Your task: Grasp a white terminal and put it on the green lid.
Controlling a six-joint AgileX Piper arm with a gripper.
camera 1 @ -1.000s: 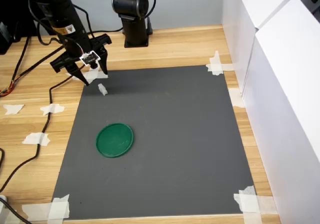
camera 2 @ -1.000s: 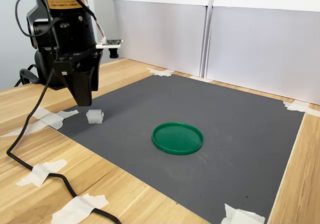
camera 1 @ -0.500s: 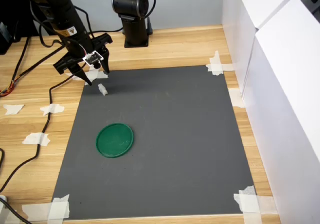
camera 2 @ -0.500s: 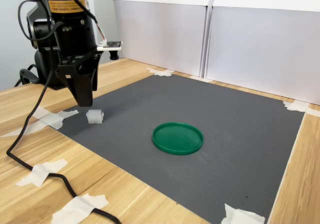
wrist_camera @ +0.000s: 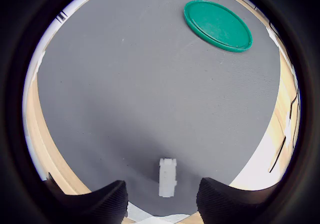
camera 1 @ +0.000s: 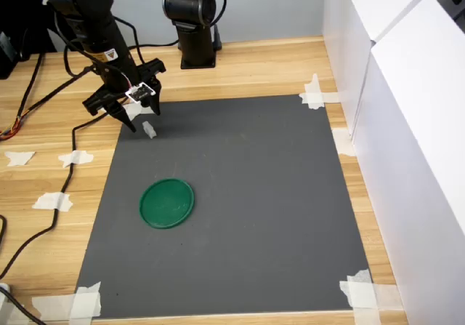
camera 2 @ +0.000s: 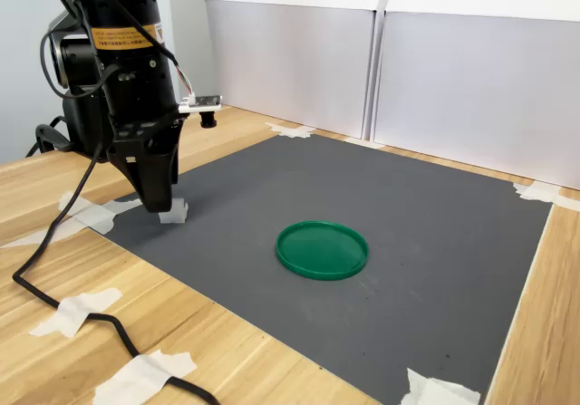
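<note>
The white terminal [camera 1: 149, 129] [camera 2: 174, 211] is a tiny white block on the dark mat's far corner, near a taped corner. In the wrist view the white terminal [wrist_camera: 167, 177] lies just ahead of the gap between my two dark fingertips [wrist_camera: 100, 204]. My gripper [camera 1: 144, 119] [camera 2: 160, 198] [wrist_camera: 162, 206] is open, low over the terminal, and holds nothing. The green lid [camera 1: 167, 203] [camera 2: 322, 249] [wrist_camera: 218, 18] lies flat on the mat, well apart from the terminal, with nothing on it.
The grey mat [camera 1: 240, 209] is taped to a wooden table with white tape pieces [camera 1: 52, 201]. A black pedestal [camera 1: 190, 19] stands behind the mat. White walls [camera 1: 407, 121] line the first exterior view's right. A black cable [camera 2: 54, 287] trails across the wood.
The arm has come down and shifted slightly toward the terminal, so the open fingers now stand low on either side of it. Terminal and lid have not moved.
</note>
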